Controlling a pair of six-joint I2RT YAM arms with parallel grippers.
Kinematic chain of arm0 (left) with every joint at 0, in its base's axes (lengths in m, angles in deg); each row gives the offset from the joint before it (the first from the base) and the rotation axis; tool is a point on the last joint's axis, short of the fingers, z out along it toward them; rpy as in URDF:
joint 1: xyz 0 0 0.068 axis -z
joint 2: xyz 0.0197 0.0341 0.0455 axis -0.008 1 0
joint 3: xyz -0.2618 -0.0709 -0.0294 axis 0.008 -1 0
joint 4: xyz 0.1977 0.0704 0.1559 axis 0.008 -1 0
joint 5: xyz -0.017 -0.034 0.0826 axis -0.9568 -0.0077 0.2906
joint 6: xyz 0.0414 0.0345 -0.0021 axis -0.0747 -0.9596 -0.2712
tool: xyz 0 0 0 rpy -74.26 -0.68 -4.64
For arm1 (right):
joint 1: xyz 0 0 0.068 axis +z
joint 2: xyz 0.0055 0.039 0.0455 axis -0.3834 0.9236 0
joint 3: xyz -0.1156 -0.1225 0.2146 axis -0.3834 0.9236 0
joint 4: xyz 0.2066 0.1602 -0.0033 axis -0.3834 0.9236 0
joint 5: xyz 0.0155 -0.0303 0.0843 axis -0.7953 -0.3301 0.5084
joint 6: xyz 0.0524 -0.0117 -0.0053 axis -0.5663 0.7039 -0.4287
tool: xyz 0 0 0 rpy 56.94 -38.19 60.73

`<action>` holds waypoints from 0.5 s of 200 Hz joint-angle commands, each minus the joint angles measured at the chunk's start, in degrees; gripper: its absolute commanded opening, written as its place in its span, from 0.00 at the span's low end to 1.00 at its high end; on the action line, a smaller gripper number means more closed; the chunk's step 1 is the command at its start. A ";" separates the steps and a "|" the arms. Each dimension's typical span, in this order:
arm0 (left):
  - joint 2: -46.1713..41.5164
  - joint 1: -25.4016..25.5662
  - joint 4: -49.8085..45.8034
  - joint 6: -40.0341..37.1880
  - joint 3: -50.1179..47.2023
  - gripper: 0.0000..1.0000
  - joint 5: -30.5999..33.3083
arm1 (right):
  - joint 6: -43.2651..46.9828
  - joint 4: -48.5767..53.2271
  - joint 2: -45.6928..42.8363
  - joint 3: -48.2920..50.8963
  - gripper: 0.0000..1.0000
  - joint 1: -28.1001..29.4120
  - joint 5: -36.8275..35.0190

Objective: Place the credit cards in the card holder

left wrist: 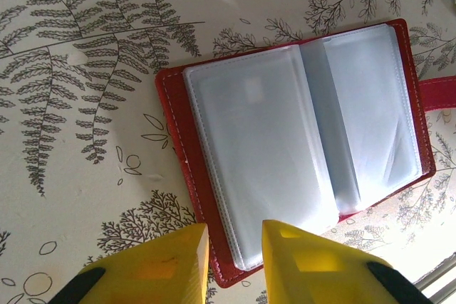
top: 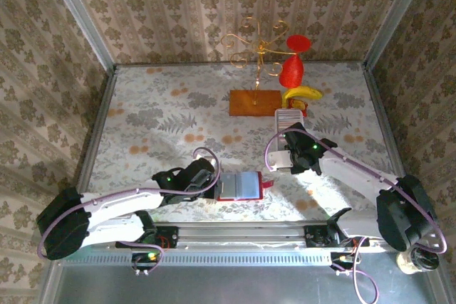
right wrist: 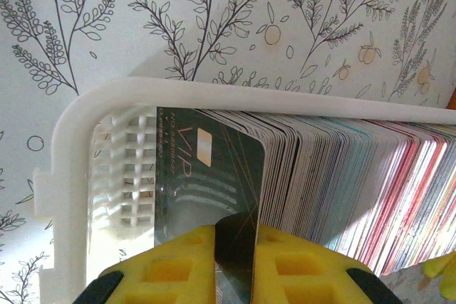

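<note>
The card holder (top: pixel 241 186) lay spread open on the tabletop (top: pixel 142 126) near its front edge, pockets up and its snap tab pointing right, with bare patterned cloth on all sides. The left gripper (top: pixel 212 184) sat at its left edge. In the left wrist view the jaws (left wrist: pixel 235 236) stood a narrow gap apart over the holder's (left wrist: pixel 299 147) red border, gripping nothing.

Well apart, farther back and to the right, the white tray (top: pixel 288 113) held the credit cards (right wrist: pixel 342 176) packed on edge, with an unfilled slotted stretch at its rounded end (right wrist: pixel 121 105). There the right gripper (top: pixel 293 140) was closing its jaws (right wrist: pixel 235 236) on a dark VIP card (right wrist: pixel 214 169), the front one of the row.
</note>
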 commanded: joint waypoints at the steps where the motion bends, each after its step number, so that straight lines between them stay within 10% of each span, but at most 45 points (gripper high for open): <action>1: 0.50 0.12 -0.40 0.70 1.09 0.26 -0.05 | 0.17 -0.89 -1.56 -0.34 0.16 -0.23 -1.12; 100: 0.50 0.47 -0.85 0.62 1.61 0.24 0.08 | -0.81 1.36 -4.46 -1.28 0.12 -0.22 -1.25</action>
